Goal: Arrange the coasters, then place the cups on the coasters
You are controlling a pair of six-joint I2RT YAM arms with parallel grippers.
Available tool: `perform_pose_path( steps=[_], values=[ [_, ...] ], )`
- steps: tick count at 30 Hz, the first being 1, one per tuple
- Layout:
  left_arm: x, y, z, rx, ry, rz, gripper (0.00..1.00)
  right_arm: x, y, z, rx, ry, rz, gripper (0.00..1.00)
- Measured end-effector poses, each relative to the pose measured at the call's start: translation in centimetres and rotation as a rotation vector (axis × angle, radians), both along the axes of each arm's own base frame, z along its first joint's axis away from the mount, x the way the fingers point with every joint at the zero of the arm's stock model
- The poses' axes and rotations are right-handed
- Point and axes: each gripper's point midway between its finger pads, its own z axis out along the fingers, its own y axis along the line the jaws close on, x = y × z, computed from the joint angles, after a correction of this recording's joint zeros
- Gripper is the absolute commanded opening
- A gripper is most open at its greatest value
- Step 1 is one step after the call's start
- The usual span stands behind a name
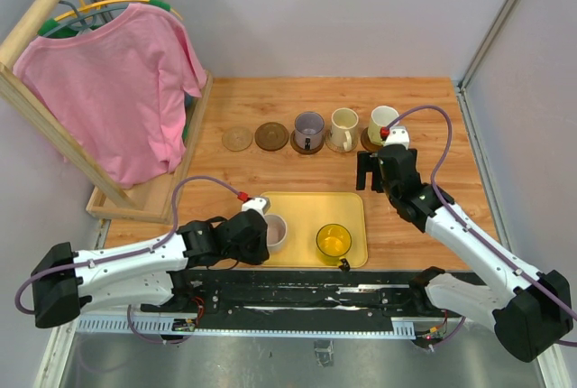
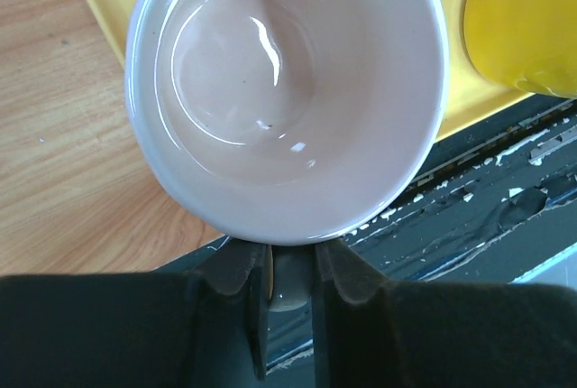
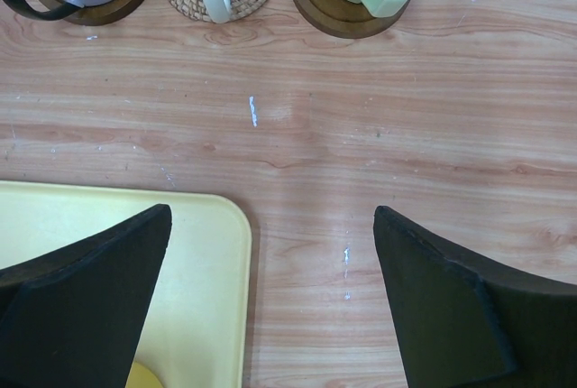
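Pink cup (image 2: 287,99) handle between left jaws

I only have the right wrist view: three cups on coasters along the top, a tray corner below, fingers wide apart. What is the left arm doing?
Observer: The left fingers pinch the pink cup by its handle, at the left edge of the tray.
Operator: Any coasters free?
Observer: Two, left of the row: a tan coaster and a dark brown coaster.
Operator: Other cups waiting?
Observer: One yellow cup, upright on the tray.
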Motion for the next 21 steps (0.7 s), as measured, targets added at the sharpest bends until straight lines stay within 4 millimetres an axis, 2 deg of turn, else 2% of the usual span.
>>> perform_pose_path(
  steps=[11, 18, 21],
  values=[
    [0.6, -0.3, 0.7, 0.055, -0.053, -0.069, 0.01, -0.2, 0.1, 0.2, 0.013, -0.009, 0.009, 0.96],
    [3.8, -1.7, 4.5, 0.071, -0.215, -0.067, 0.01, -0.3, 0.3, 0.5, 0.027, -0.019, 0.019, 0.96],
    [5.4, -1.9, 5.5, 0.089, -0.288, -0.038, 0.00, -0.3, 0.3, 0.5, 0.029, -0.023, 0.021, 0.95]
  ],
)
